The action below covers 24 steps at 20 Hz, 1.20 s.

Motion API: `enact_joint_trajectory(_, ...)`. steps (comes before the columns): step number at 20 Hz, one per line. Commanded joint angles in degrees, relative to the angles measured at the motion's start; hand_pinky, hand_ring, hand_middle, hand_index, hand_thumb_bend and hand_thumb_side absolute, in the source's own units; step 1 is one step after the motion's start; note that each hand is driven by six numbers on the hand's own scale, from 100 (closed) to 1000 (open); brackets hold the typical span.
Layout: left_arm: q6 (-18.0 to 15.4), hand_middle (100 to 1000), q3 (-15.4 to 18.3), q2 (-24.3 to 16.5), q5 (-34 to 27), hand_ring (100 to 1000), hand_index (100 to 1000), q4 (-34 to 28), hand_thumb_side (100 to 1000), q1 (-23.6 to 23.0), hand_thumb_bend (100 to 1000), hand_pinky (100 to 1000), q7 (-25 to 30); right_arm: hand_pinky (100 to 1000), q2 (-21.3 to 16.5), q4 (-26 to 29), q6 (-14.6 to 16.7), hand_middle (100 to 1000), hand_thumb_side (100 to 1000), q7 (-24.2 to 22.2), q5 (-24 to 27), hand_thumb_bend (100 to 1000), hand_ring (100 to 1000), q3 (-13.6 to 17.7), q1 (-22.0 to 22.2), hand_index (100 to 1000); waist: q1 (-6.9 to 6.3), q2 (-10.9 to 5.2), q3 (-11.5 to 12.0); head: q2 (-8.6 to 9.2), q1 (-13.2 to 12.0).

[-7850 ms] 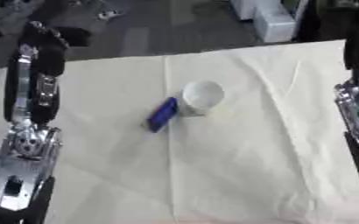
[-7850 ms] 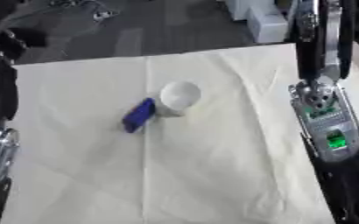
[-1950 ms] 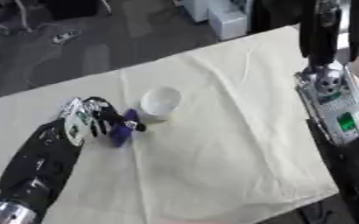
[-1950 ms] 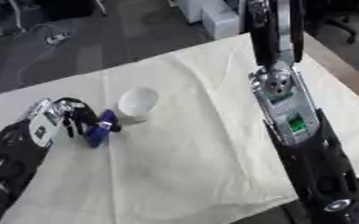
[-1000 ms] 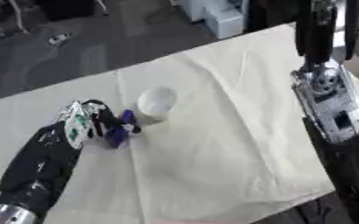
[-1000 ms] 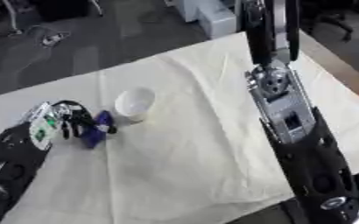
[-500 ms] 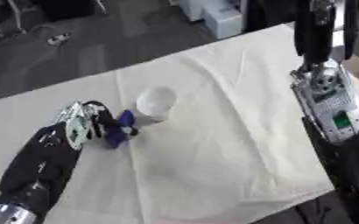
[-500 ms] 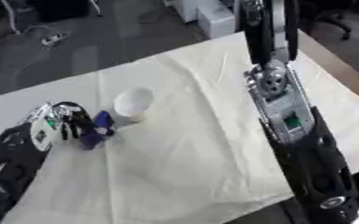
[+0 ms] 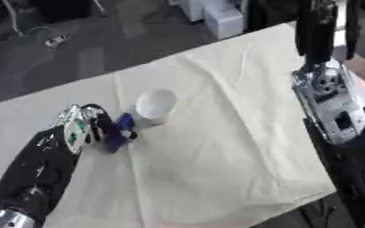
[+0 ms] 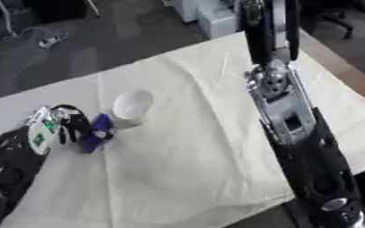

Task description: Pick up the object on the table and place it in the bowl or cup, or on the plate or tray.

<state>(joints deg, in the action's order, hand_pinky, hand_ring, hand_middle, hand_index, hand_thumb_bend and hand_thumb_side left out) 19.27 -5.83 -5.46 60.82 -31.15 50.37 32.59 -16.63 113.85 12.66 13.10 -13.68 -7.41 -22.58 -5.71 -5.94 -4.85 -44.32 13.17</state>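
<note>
Left eye view: the left hand (image 9: 83, 129) comes in from the lower left, and its fingers (image 9: 106, 122) are curled round a small blue object (image 9: 119, 132), pinching it. The object sits tilted, low over the cream cloth (image 9: 240, 111) that covers the desk; can't tell if its lower end still touches the cloth. Just to its right is a white cup (image 9: 154, 106), upright, mouth open to the camera, pretty much touching the object's upper end. The right arm (image 9: 334, 111) runs down the right edge, well apart from the cup. Its hand is visible here.

Right eye view: same scene, shifted a bit. The left hand (image 10: 49, 127) is at the lower left with dark fingers (image 10: 78, 124) wrapped on the blue object (image 10: 96, 129), and the cup (image 10: 131, 107) is right next to it on the upper right. The right arm (image 10: 291, 120) fills the middle-right, standing over the cloth (image 10: 193, 147), and again its hand shows. Dark floor (image 10: 100, 26) with cables lies beyond the desk.
</note>
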Motion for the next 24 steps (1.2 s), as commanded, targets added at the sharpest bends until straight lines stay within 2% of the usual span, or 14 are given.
enact_joint_trajectory(1, 0.4, 569, 0.5, -0.5, 0.9, 435, 728, -0.1, 489, 0.8, 464, 208, -0.7, 518, -0.1, 0.7, 0.2, 554, 905, -0.1, -0.1, 100, 544, 0.1, -1.3, 670, 0.25, -0.18, 0.0, 0.20, 0.8)
enact_joint_trajectory(2, 0.5, 535, 0.5, -0.5, 1.0, 398, 706, -0.1, 478, 0.8, 428, 174, -1.0, 518, -0.1, 0.7, 0.2, 554, 904, -0.1, -0.1, 100, 544, 0.1, -1.3, 670, 0.25, -0.17, 0.0, 0.20, 0.8)
enact_joint_trajectory(3, 0.6, 544, 0.5, -0.5, 1.1, 407, 713, -0.1, 482, 0.8, 429, 182, -1.3, 518, -0.1, 0.7, 0.2, 554, 904, -0.1, -0.1, 100, 544, 0.1, -1.3, 670, 0.24, -0.17, 0.0, 0.20, 0.9)
enact_joint_trajectory(4, 0.7, 493, 0.5, -0.5, 1.1, 357, 648, -0.2, 453, 0.8, 367, 128, -1.6, 518, -0.1, 0.7, 0.2, 554, 903, -0.1, -0.2, 100, 544, 0.1, -1.3, 670, 0.24, -0.17, 0.0, 0.20, 0.9)
enact_joint_trajectory(9, 0.7, 383, 0.7, -0.6, 0.9, 290, 469, -0.4, 441, 0.6, 266, 100, -3.3, 518, -0.1, 0.7, 0.2, 554, 903, -0.1, -0.2, 100, 544, 0.1, -1.3, 670, 0.25, -0.16, 0.0, 0.20, 1.1)
enact_joint_trajectory(11, 0.3, 353, 0.9, -0.7, 0.3, 278, 436, -0.6, 431, 0.5, 245, 100, -4.4, 517, -0.1, 0.7, 0.2, 554, 903, -0.1, -0.2, 100, 544, 0.1, -1.3, 670, 0.25, -0.17, 0.1, 0.20, 1.1)
enact_joint_trajectory(13, -0.4, 300, 0.9, -0.9, -0.2, 260, 386, -0.6, 411, 0.5, 291, 100, -5.6, 517, -0.2, 0.7, 0.2, 554, 903, -0.1, -0.2, 100, 544, 0.1, -1.3, 670, 0.25, -0.17, 0.1, 0.20, 1.2)
enact_joint_trajectory(16, -1.3, 262, 1.1, -1.1, -0.8, 232, 294, -1.0, 398, 0.5, 286, 100, -8.5, 517, -0.2, 0.7, 0.2, 554, 903, -0.1, -0.2, 100, 544, 0.1, -1.2, 670, 0.26, -0.16, 0.2, 0.20, 1.2)
enact_joint_trajectory(19, -1.9, 270, 1.4, -1.3, -1.9, 220, 307, -1.0, 315, 0.4, 456, 100, -12.5, 517, -0.2, 0.7, 0.2, 554, 902, 0.0, -0.3, 100, 544, 0.1, -1.2, 670, 0.24, -0.15, 0.2, 0.20, 1.3)
enact_joint_trajectory(21, -2.2, 269, 1.5, -1.4, -2.4, 213, 311, -0.8, 277, 0.4, 520, 100, -14.8, 517, -0.2, 0.7, 0.2, 554, 902, 0.0, -0.3, 100, 544, 0.1, -1.2, 670, 0.23, -0.14, 0.2, 0.20, 1.3)
enact_joint_trajectory(24, -2.7, 272, 1.6, -1.6, -3.4, 211, 312, -0.4, 250, 0.4, 563, 100, -17.2, 517, -0.2, 0.7, 0.1, 554, 902, 0.0, -0.3, 100, 544, 0.1, -1.2, 670, 0.22, -0.15, 0.2, 0.20, 1.4)
